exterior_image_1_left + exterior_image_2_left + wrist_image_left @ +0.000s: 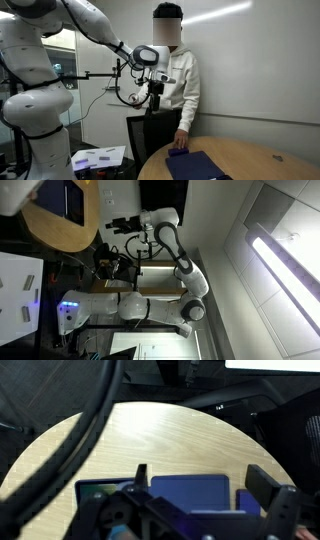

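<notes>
My gripper (pixel 200 485) is open and empty. Its two dark fingers frame a blue rectangular pad (pixel 190 491) that lies on the round wooden table (pixel 150 435) well below. A smaller blue piece (pixel 250 500) lies beside the pad. In an exterior view my gripper (pixel 155 100) hangs high above the table (pixel 250 160), with the blue pad (pixel 197 166) near the table's edge. A person's hand (pixel 180 143) rests on a dark blue item by the pad. The gripper (pixel 110 225) and table (pixel 50 225) also show in the rotated exterior view.
A person (pixel 178 80) stands just behind the table, close to my arm. A dark chair (pixel 140 135) stands by the table edge. A low surface with small grey objects (pixel 100 157) sits beside my base. A small object (pixel 279 156) lies on the table.
</notes>
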